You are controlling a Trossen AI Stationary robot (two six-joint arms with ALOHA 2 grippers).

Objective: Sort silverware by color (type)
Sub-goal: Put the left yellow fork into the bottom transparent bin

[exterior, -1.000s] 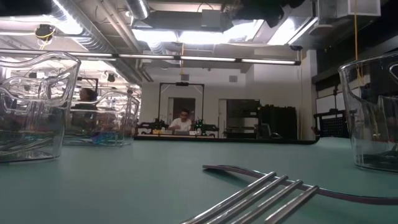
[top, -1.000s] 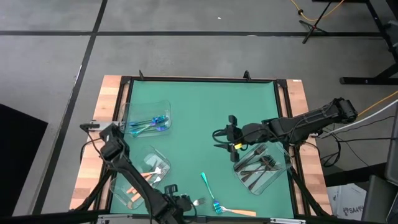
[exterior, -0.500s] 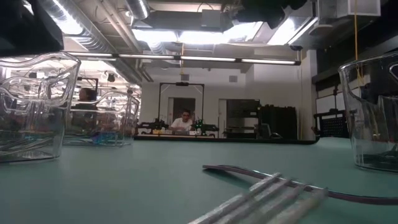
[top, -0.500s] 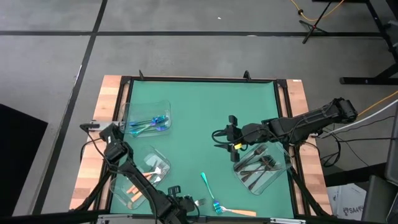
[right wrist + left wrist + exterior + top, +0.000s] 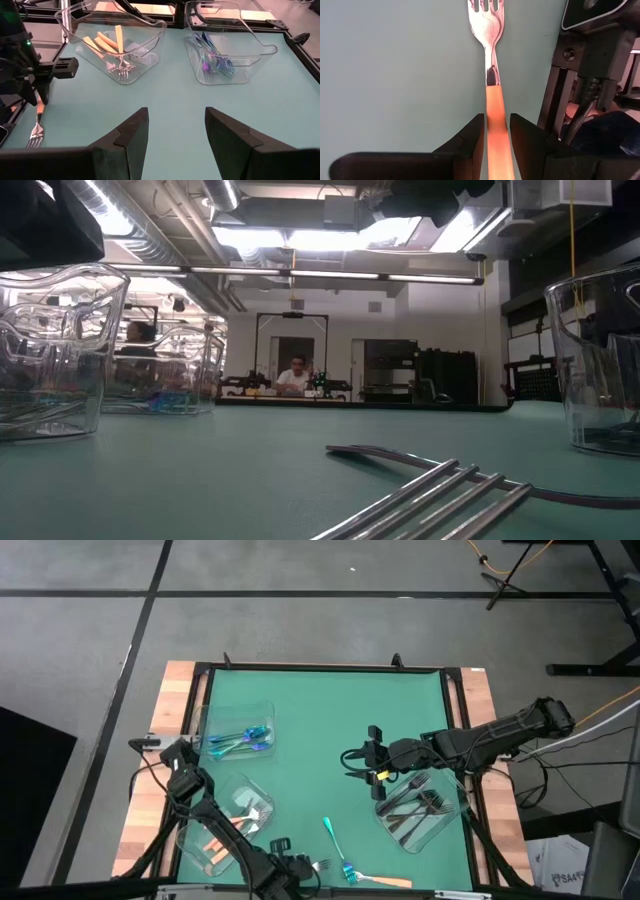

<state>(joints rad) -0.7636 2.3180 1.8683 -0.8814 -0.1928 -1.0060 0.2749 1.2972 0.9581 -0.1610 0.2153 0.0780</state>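
Note:
An orange-handled fork (image 5: 494,100) with silver tines lies flat on the green mat near the table's near edge; the high view shows its tines (image 5: 320,865), the low view shows them close up (image 5: 430,500). My left gripper (image 5: 496,125) points down over it, open, one finger on either side of the handle. My right gripper (image 5: 177,130) hovers open above the mat right of centre (image 5: 368,762), nothing between its fingers. More silverware lies loose nearby: a teal fork (image 5: 335,838) and an orange one (image 5: 385,881). My left gripper comes from above with its fingers (image 5: 475,137) close beside the orange handle (image 5: 495,112), just behind the tines' neck and lying across it. Only narrow gaps show, so I cannot tell whether the fingers touch it. The fork lies on the mat.
Three clear trays stand on the mat: blue forks at far left (image 5: 237,736), orange forks at near left (image 5: 235,825), dark forks at right (image 5: 420,812). A dark camera mount (image 5: 592,60) stands close beside the fork. The mat's middle (image 5: 320,720) is bare.
My left gripper has come down onto the orange-handled fork; its arm now shows dark at the low view's upper left. The fork's tines have shaken and shifted slightly on the mat.

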